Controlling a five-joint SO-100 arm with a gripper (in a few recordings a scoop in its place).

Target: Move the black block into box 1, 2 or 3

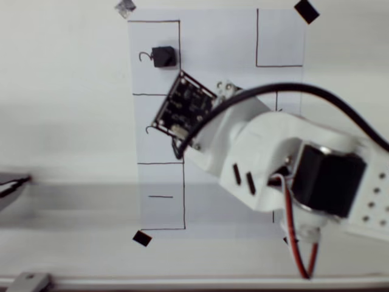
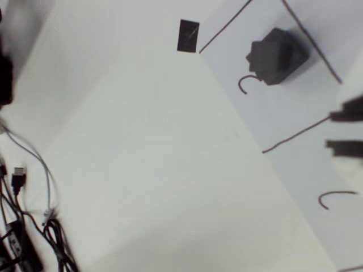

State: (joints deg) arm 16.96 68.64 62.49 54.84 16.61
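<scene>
Already the small matte black cube [image 1: 164,56] [image 2: 277,55] sits inside the top pen-drawn rectangle [image 1: 141,76], beside a handwritten hook mark. Whether the jaws are released or clenched, I cannot tell; the white arm [image 1: 267,158] hangs over the paper sheet [image 1: 216,42] on the desk [image 1: 61,121].

A plain white matte worktop [image 1: 67,121] fills the overhead view, evenly lit, with soft shadows. A white paper sheet [image 1: 231,36] lies flat on it, held at its corners by small flat black tape squares [image 1: 306,11]. A pale grey band [image 1: 79,196] crosses the worktop lower down. In the wrist view, loose dark cables [image 2: 34,238] with a black USB plug [image 2: 19,179] lie at the worktop's lower left edge.
</scene>
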